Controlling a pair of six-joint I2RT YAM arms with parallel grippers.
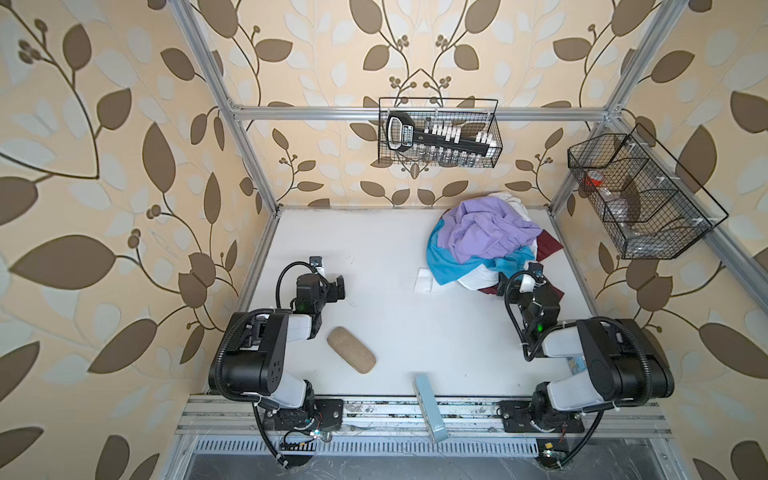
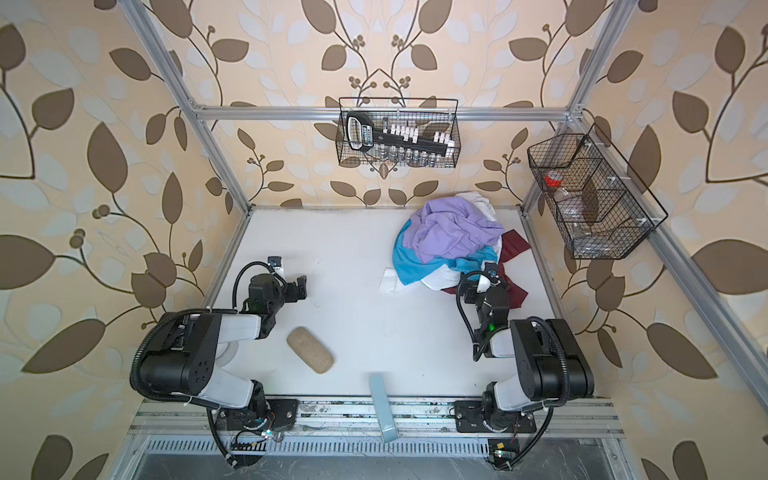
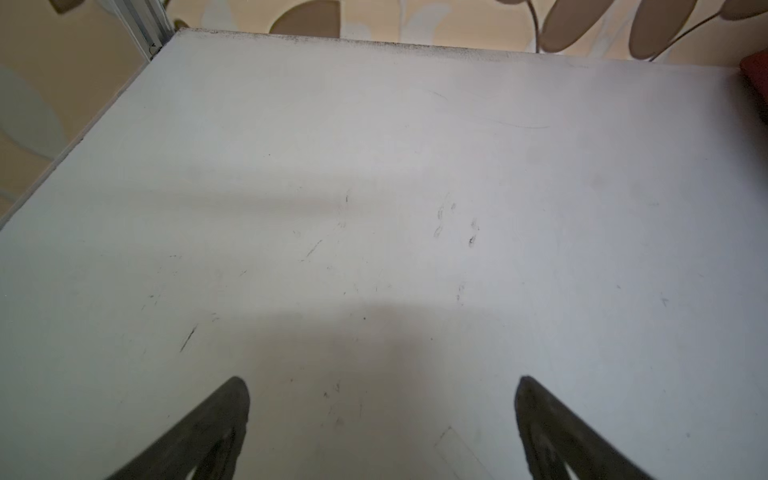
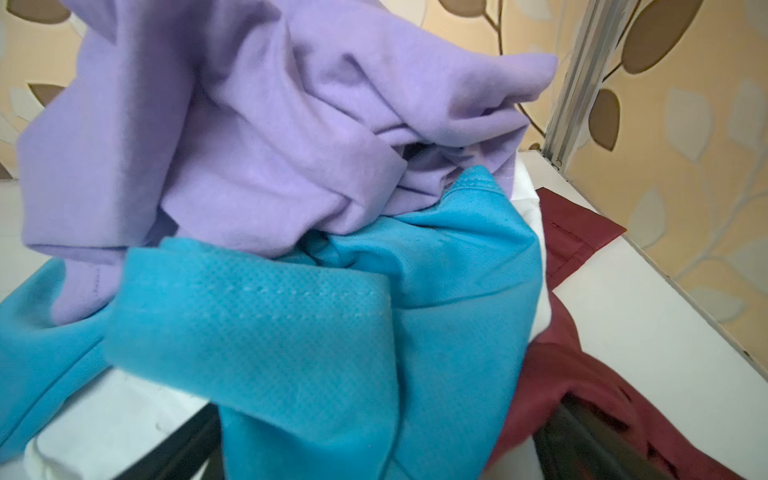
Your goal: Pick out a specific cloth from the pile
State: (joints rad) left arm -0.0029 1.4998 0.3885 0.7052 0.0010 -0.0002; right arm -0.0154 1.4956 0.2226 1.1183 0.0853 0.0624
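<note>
1. since the cloth (image 4: pixel 291 332) lies wedged under the lilac garment (image 4: pixel 249 124) in the pile (image 1: pixel 490 232), the right gripper (image 4: pixel 384 409) straddles its exposed fold, jaws spread wide (nothing pinched yet).
2. left gripper (image 3: pixel 380 384) hangs over bare table (image 3: pixel 374 166), jaws apart, likely out of the way.

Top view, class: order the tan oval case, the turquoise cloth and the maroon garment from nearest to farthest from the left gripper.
1. tan oval case, on the left gripper's own side of the table.
2. turquoise cloth, across the middle, on the left edge of the pile.
3. maroon garment, on the pile's right side, beyond the cloth.
</note>
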